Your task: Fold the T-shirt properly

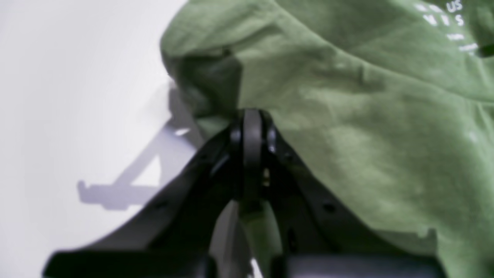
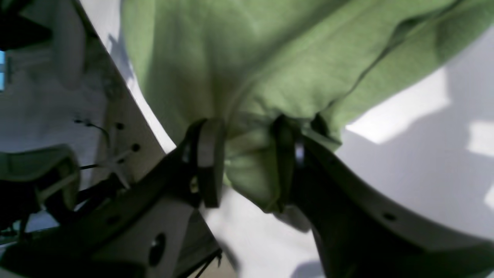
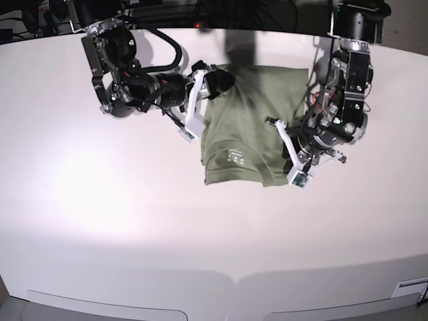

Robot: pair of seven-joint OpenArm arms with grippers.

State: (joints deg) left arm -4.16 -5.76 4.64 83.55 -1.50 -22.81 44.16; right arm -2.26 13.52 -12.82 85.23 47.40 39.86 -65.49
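Observation:
The olive-green T-shirt point(image 3: 247, 127) lies on the white table, its white neck label point(image 3: 235, 158) toward the front. My right gripper point(image 3: 212, 80) holds the shirt's far left corner. In the right wrist view a thick bunch of the T-shirt point(image 2: 251, 58) sits between the fingers point(image 2: 210, 154) of the right gripper point(image 2: 247, 154). My left gripper point(image 3: 277, 125) is at the shirt's right side. In the left wrist view the left gripper point(image 1: 251, 119) is pressed shut where the edge of the T-shirt point(image 1: 366, 135) meets its tips. The label point(image 1: 444, 19) shows at the upper right.
The white table point(image 3: 134, 221) spreads wide in front of and beside the shirt. Dark cables and equipment point(image 3: 200, 13) line the far edge. The table's edge point(image 2: 127, 88) runs close to the right gripper, with the arm's base and wires beyond it.

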